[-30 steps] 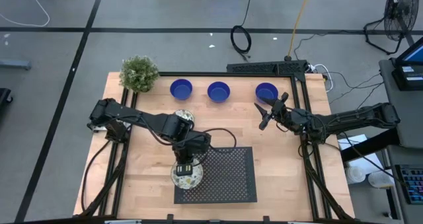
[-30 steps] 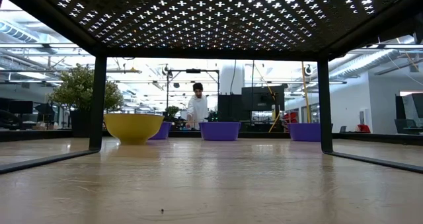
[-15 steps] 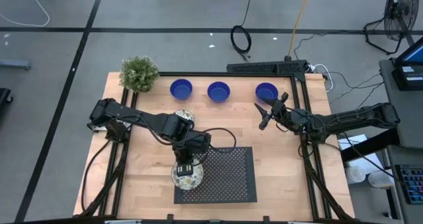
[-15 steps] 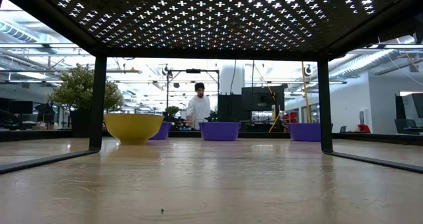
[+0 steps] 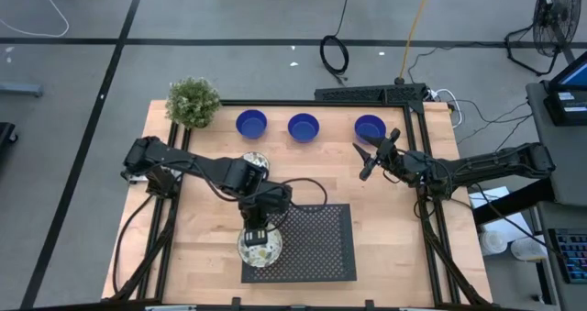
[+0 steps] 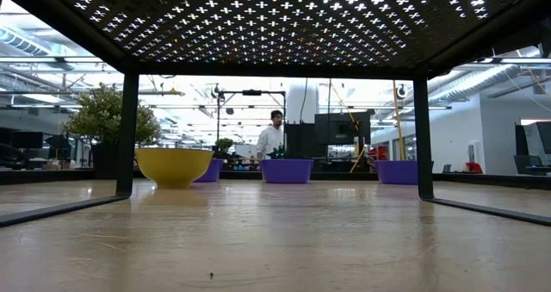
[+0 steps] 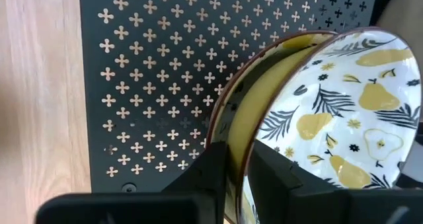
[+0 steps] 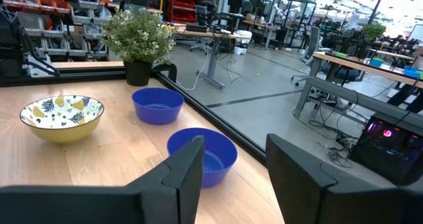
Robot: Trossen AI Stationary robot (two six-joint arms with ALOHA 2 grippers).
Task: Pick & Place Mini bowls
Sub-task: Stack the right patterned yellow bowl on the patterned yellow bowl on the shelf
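Three blue mini bowls (image 5: 251, 123), (image 5: 304, 127), (image 5: 370, 127) stand in a row near the table's far edge. One pear-and-leaf patterned bowl (image 5: 254, 162) sits upright on the wood, partly under my left arm. My left gripper (image 5: 259, 230) is shut on a second patterned bowl (image 5: 260, 247) at the left edge of the black perforated rack (image 5: 316, 242). My right gripper (image 5: 371, 158) hovers open near the right blue bowl (image 8: 201, 156), touching nothing. I see a third patterned bowl under the held one. My left gripper pinches the patterned bowl's rim (image 7: 229, 118), one finger (image 7: 277, 174) inside the bowl and the other (image 7: 208, 171) on its yellow outer wall. The fingers come from above, pointing down. Whether the bowl's base rests on the rack I cannot tell.
A potted plant (image 5: 193, 102) stands at the table's far left corner. The rack is a raised platform on legs (image 6: 127, 133), with bare wood under it. A black frame (image 5: 371, 94) runs along the far right edge. A person (image 6: 271, 141) stands far behind the table.
Neither arm nor any bowl has shifted. The person far behind the table has walked toward the right.
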